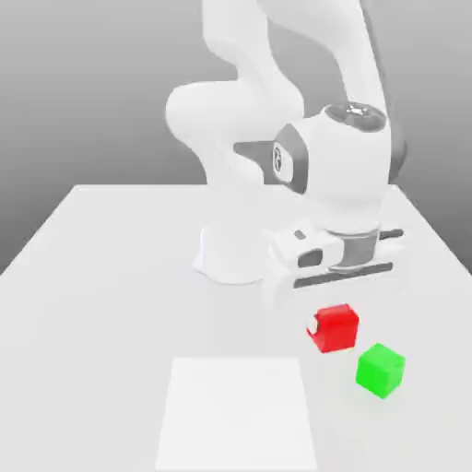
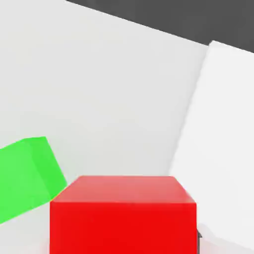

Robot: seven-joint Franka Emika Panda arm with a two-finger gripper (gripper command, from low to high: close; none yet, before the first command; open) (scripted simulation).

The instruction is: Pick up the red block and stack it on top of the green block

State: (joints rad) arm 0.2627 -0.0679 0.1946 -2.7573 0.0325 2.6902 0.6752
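Observation:
The red block (image 1: 336,327) is a small cube on the exterior view's right side of the table. My gripper (image 1: 332,324) comes down on it from above and is shut on it. One white finger (image 1: 314,324) covers part of the block's side. In the hand view the red block (image 2: 123,216) sits centred and close under the hand. The green block (image 1: 381,369) stands on the table just in front and to the right of the red one in the exterior view, apart from it. The hand view shows the green block (image 2: 26,176) beside the red one. I cannot tell whether the red block touches the table.
A flat white square patch (image 1: 238,415) lies on the grey table (image 1: 101,277) toward the front, left of the blocks; the hand view shows the patch (image 2: 223,139) too. The arm's white base (image 1: 230,253) stands behind the blocks.

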